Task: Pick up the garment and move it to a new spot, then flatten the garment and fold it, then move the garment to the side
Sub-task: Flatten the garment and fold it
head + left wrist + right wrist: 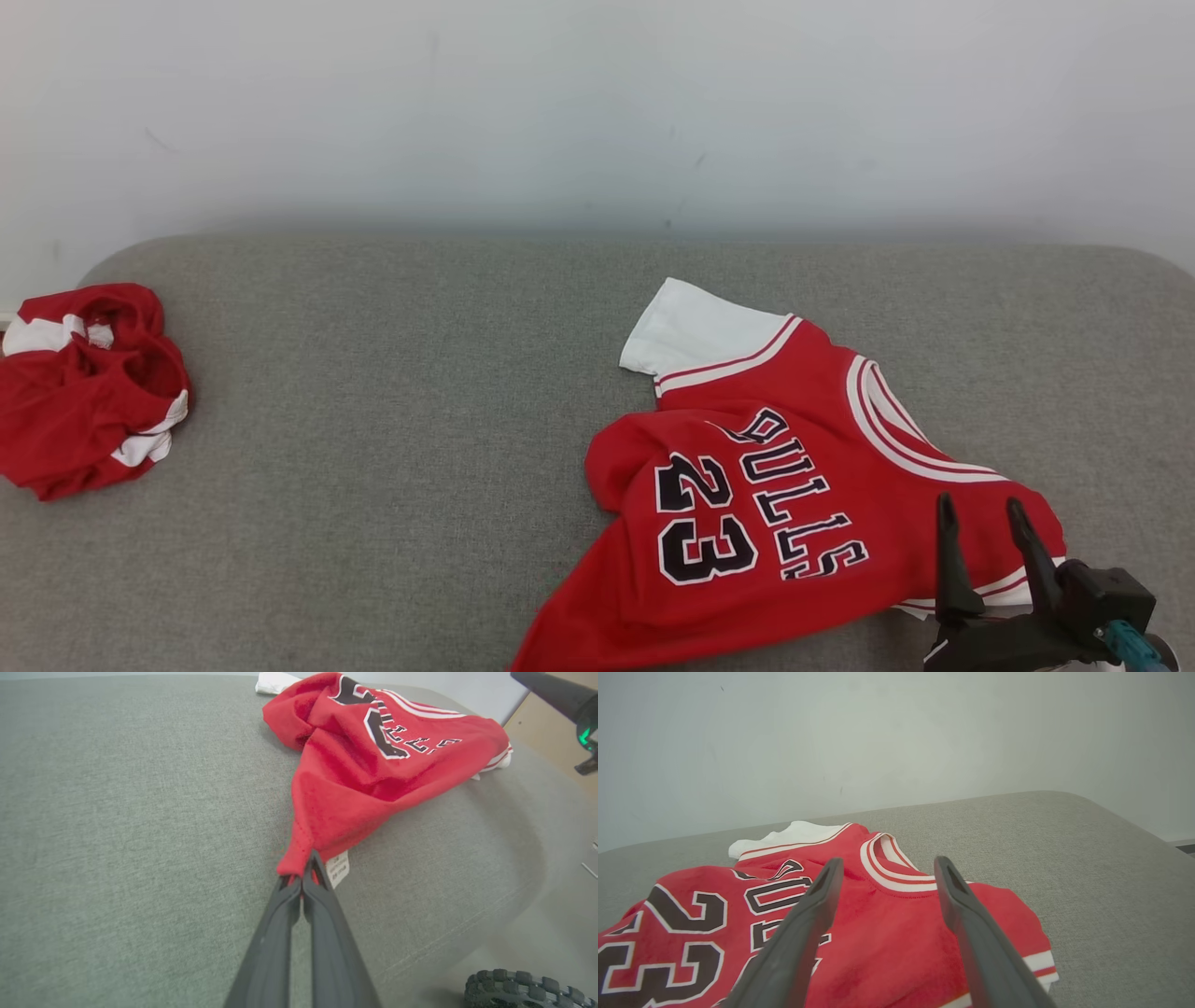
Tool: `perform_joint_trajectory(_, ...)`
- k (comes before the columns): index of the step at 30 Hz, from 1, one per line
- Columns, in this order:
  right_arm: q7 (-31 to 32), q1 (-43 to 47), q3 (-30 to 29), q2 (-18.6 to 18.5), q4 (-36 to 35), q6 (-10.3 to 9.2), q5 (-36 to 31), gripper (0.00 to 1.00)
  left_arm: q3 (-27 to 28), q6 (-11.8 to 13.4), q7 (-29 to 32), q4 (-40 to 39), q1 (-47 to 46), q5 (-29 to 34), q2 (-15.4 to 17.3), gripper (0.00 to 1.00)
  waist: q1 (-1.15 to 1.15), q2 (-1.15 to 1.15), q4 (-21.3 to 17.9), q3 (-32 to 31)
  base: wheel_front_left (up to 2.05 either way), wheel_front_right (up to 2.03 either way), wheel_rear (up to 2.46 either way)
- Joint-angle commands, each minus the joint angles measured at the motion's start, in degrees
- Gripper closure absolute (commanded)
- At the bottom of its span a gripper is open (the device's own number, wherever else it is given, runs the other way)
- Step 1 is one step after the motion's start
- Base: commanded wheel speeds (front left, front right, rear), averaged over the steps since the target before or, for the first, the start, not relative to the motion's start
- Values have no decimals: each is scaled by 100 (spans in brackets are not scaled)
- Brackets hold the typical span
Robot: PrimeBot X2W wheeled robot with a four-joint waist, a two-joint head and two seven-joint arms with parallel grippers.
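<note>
Garments, two: one crumpled red-and-white bundle [89, 387] at the far left edge of the grey cushion [373, 420]; one red jersey [803, 467] right of centre, well apart from it.
My left gripper [306, 870]: clamped tight on the jersey's near-left hem corner, just beside its white tag [338, 868]; the cloth bunches to a point at my fingertips.
Jersey: lying rumpled on the cushion, "BULLS 23" face up, one white sleeve [691, 331] on the far side, collar [896, 883] towards the right.
My right gripper [979, 504]: fingers spread wide, holding nothing, over the jersey's near-right shoulder.
Grippers: two.
</note>
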Motion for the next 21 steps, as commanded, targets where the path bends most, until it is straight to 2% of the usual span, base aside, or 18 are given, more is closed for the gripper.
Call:
perform_joint_trajectory(1, -9, 85, -13, -2, -8, -11, 14, 0, -21, 25, 108, -137, 102, -38, 72, 100, 0, 0, 4, -4, 0, 0, 0)
perform_joint_trajectory(5, -9, 96, -55, -2, 6, -11, -38, 0, 47, 94, 440, -708, 336, -237, 239, 100, 0, 0, -32, 0, 0, 0, 0)
perform_joint_trajectory(7, -9, 87, -45, -2, 33, -11, -57, 0, 63, 153, 527, -824, 359, -116, 376, 100, 0, 0, -87, -4, 0, 0, 0)
perform_joint_trajectory(9, -9, 65, -36, 0, 57, -11, -58, 0, 87, 176, 484, -887, 302, -162, 339, 100, 0, 0, -139, -3, 0, 0, 0)
perform_joint_trajectory(11, -9, 34, -24, -2, 85, -11, -59, 0, 64, 190, 483, -788, 143, -26, 404, 100, 0, 0, -205, -1, 0, 0, 0)
perform_joint_trajectory(16, -9, -63, 16, -1, 143, -11, -107, 0, 88, 152, 245, -385, -318, -13, 250, 100, 0, 0, -397, 20, 0, 0, 0)
perform_joint_trajectory(21, -9, -160, 22, 0, 171, -11, -164, 0, 173, 76, -89, 256, -975, -75, 246, 100, 0, 0, -592, 95, 0, 0, 0)
